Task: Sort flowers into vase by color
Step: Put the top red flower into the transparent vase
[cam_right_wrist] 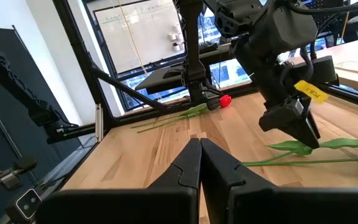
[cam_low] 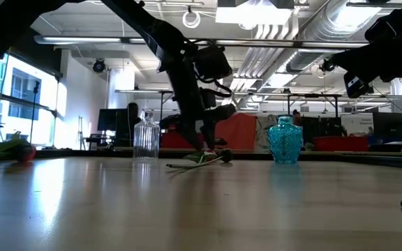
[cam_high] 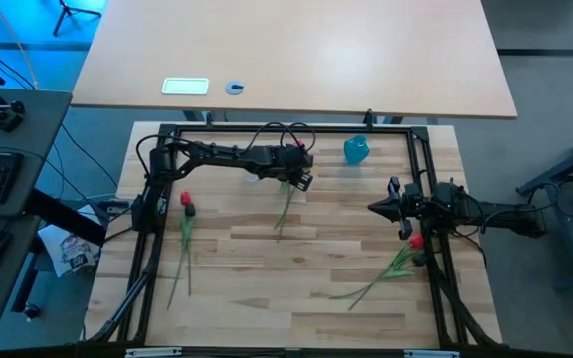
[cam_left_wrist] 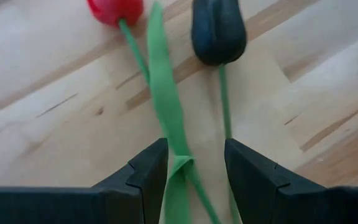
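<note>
My left gripper (cam_high: 299, 179) is lowered to the table at its far middle, and its fingers are open. In the left wrist view the left gripper (cam_left_wrist: 196, 168) stands astride a green leaf (cam_left_wrist: 166, 106) and the thin stems of two flowers lying flat. One flower has a red head (cam_left_wrist: 115, 9), the other a black head (cam_left_wrist: 217, 28). Their stems (cam_high: 285, 207) run toward the near edge. The low view shows the left gripper (cam_low: 208, 148) down over them. My right gripper (cam_high: 374, 208) hangs shut above the table's right side, touching nothing.
A blue vase (cam_high: 356, 151) stands at the far edge, right of the left gripper, and a clear glass vase (cam_low: 146, 136) stands to its left. Two more flowers (cam_high: 185, 234) lie near the left edge, two others (cam_high: 396, 264) near the right. A black frame (cam_high: 286, 129) borders the table.
</note>
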Available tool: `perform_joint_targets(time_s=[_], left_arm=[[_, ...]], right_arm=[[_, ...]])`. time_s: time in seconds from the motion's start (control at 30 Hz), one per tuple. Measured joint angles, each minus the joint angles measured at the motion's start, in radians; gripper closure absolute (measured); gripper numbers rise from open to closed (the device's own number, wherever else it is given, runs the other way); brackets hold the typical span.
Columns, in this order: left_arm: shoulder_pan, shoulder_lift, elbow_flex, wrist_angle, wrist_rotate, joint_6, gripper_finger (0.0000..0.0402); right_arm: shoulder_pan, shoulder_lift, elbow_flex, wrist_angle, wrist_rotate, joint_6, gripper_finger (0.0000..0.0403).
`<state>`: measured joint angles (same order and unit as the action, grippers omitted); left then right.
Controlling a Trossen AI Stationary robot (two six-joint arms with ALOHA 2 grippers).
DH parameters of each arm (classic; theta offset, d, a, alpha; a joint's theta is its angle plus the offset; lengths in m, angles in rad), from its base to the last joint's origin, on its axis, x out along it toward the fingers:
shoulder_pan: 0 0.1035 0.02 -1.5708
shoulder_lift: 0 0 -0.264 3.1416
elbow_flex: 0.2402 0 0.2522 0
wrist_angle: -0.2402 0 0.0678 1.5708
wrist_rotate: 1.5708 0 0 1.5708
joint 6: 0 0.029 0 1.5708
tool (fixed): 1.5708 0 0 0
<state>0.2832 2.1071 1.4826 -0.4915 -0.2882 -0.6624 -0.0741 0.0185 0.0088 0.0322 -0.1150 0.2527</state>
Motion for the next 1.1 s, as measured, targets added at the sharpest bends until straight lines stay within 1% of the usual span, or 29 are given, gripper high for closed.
perform_joint_targets(time_s=[0.23,0.47,0.7,0.77,0.8,0.87,0.93,0.97,1.1], left_arm=[[-0.007,0.007,0.000,-0.004,0.006,-0.025,0.0254],[-0.002,0.055,0.000,0.022,0.025,-0.066,0.0255],[0.001,0.055,0.000,0.029,0.023,-0.069,0.0257],[0.005,0.054,0.000,0.035,0.027,-0.069,0.0269],[0.008,0.054,0.000,0.034,0.034,-0.062,0.0281],[0.014,0.054,0.000,0.034,0.065,-0.026,0.0320],[0.021,0.052,0.000,0.026,0.091,0.003,0.0372],[0.024,0.046,-0.001,0.022,0.101,0.010,0.0385],[0.029,0.001,-0.001,0.012,0.111,0.021,0.0394]], right_arm=[[0.000,0.000,0.000,0.000,0.000,0.000,0.0402],[0.000,0.000,0.000,0.000,0.001,0.000,0.0402],[0.000,0.000,0.000,0.000,0.000,0.000,0.0402],[0.000,0.000,0.000,0.000,0.000,0.000,0.0402],[0.000,0.000,0.000,0.000,0.000,0.000,0.0402],[0.000,0.000,0.000,0.000,0.000,0.000,0.0402],[0.000,0.000,0.000,0.000,0.000,0.000,0.0402],[0.000,0.000,0.000,0.000,0.000,0.000,0.0402],[0.000,0.000,0.000,0.000,0.000,0.000,0.0402]])
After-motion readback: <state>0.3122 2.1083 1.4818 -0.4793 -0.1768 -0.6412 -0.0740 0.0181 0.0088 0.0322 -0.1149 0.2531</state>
